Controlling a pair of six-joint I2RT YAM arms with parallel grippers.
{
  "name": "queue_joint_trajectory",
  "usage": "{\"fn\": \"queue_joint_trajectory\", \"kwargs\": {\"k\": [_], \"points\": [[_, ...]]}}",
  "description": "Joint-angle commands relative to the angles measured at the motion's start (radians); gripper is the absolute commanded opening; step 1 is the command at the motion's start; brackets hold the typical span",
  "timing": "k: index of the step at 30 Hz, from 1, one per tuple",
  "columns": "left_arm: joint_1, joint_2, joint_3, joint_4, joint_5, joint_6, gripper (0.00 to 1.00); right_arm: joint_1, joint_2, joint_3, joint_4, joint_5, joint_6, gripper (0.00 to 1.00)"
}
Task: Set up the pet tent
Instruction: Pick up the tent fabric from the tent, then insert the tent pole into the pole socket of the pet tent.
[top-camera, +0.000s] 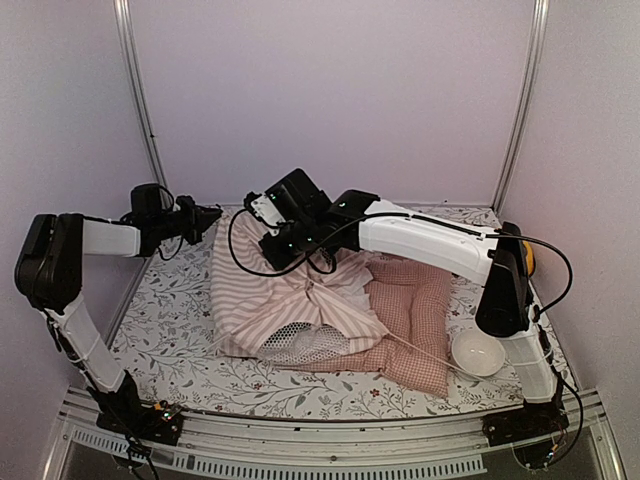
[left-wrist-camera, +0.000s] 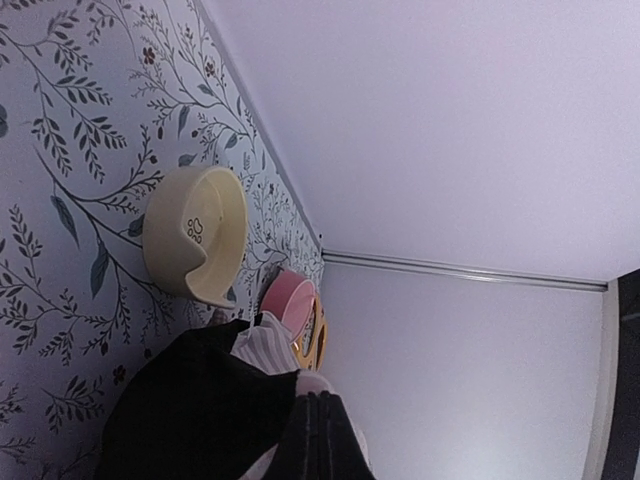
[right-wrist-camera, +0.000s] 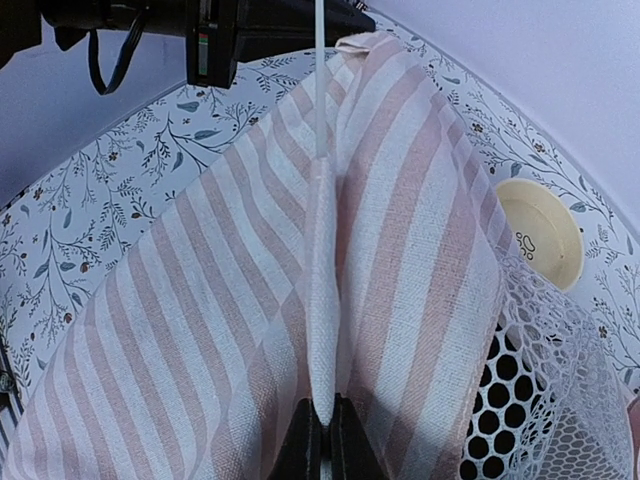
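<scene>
Fabric of the pet tent (top-camera: 265, 295) lies slumped at the middle of the table (top-camera: 170, 310), with its mesh window (top-camera: 300, 345) at 6 o'clock. At the tent's 12 o'clock the right gripper (right-wrist-camera: 325, 445) pinches a striped seam. At 10 o'clock the left gripper (top-camera: 210, 221) is closed on a fold (stripes show between its fingers). A checked cushion (top-camera: 415, 310) touches the tent at 3 o'clock, and a white bowl (top-camera: 478, 352) sits at 4 o'clock.
</scene>
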Motion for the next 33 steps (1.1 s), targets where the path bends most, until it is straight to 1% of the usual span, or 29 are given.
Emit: {"fn": "queue_joint_trajectory", "kwargs": {"k": [1,5,23,33], "points": [[0.016,-0.028,-0.019,0.107,0.013,-0.1,0.0,0.007,0.021,0.019,-0.021,0.029,0.005,0.0],[0.027,-0.03,-0.018,0.13,0.028,-0.123,0.0,0.006,0.031,0.02,-0.026,0.034,0.002,0.0],[0.04,-0.05,-0.009,0.149,0.043,-0.141,0.0,0.006,0.05,0.018,-0.032,0.054,-0.001,0.0],[0.06,-0.027,0.021,0.145,0.06,-0.149,0.0,0.009,0.052,0.02,-0.037,0.041,-0.014,0.0]]}}
